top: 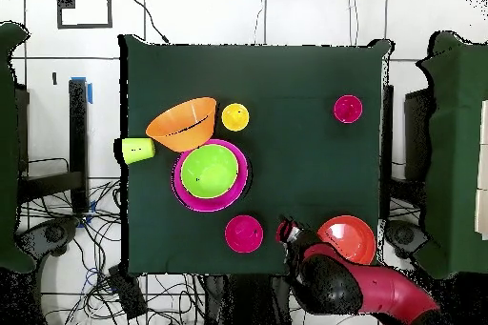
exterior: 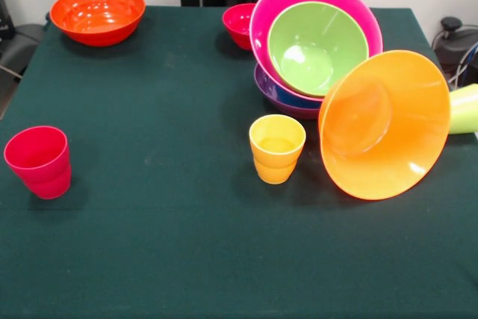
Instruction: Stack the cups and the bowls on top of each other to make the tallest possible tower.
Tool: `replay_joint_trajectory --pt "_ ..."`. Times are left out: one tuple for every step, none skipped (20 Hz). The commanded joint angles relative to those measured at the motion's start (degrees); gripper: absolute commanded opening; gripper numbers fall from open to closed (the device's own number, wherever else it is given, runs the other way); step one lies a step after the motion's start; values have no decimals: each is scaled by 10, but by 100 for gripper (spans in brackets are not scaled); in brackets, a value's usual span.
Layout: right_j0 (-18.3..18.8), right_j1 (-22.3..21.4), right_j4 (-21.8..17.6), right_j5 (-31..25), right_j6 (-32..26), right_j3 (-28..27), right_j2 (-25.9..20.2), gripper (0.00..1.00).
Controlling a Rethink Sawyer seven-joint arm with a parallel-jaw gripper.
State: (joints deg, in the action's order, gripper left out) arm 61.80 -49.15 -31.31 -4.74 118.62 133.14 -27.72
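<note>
We saw the tower (exterior: 314,57) at the far right of the green tabletop (exterior: 149,244): a lime green bowl (exterior: 317,46) nested in a pink bowl (exterior: 269,13) over a purple bowl (exterior: 272,95). An orange bowl (exterior: 385,125) leaned tipped beside it, near a yellow cup (exterior: 276,147). The pincer (top: 286,233) hung at the tabletop's edge; we could not tell its opening.
</note>
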Motion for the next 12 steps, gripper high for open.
replay_joint_trajectory --pt "-95 -34 21 -52 95 -20 114 100" --pt "-88 -35 22 -56 85 -23 110 100" --pt "-83 -34 23 -57 76 -24 109 100" --pt "-74 -28 22 -56 64 -27 106 100" --pt "-64 -21 17 -54 53 -31 105 100" --pt "-54 -12 10 -49 44 -35 106 100" --pt "-44 -1 3 -45 35 -41 106 100" --pt "-34 10 -4 -40 26 -49 106 100" --pt "-27 19 -14 -35 18 -58 105 100" --pt "-18 26 -19 -35 9 -64 104 100" --pt "-12 34 -25 -33 4 -70 104 100" --pt "-6 42 -31 -31 -2 -76 104 100"
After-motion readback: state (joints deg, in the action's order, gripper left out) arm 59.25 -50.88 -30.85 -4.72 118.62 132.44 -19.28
